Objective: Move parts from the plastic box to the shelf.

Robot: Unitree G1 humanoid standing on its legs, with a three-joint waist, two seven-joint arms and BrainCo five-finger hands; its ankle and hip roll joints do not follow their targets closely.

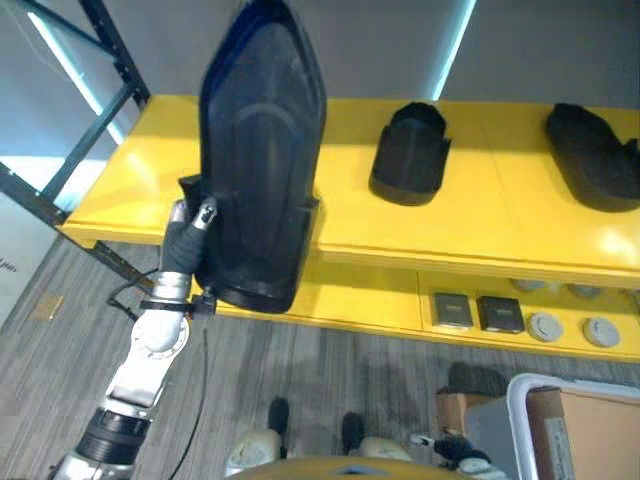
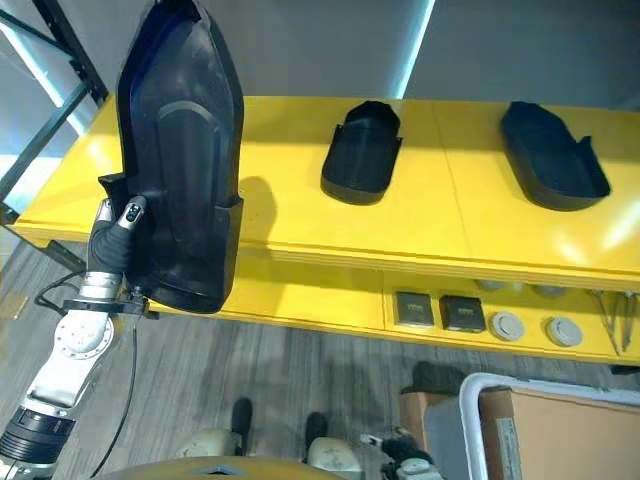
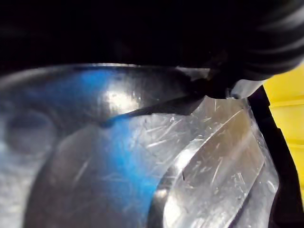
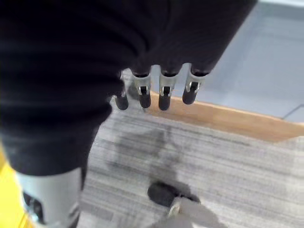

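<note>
The yellow shelf [image 1: 400, 235] runs across the head views in two levels, an upper board and a lower ledge below its front edge. Three black moulded parts are in sight. The largest, a long tapering black shell [image 1: 262, 150], stands upright in front of the shelf's left end, its broad lower end hanging before the lower ledge and its pointed top rising above the upper board. The left robot hand [image 1: 190, 232] grips this shell at its lower left edge, a dark-tipped finger curled onto the rim; in the left wrist view the shell's scratched glossy surface [image 3: 142, 156] lies right against the camera. The two other black parts lie on the upper board: a shorter cup-shaped one [image 1: 410, 152] near the middle and a longer one [image 1: 592, 155] towards the right end, well apart from each other.

At the lower right, the white rim of the plastic box [image 1: 520, 400] shows, with a brown carton [image 1: 590, 430] inside it.

On the lower ledge lie two small dark square items [image 1: 476, 312] side by side, and beside them, to the right, four grey round discs [image 1: 572, 328].

The right robot hand [image 4: 161, 90] hangs over the grey floor, fingers open and empty.
</note>
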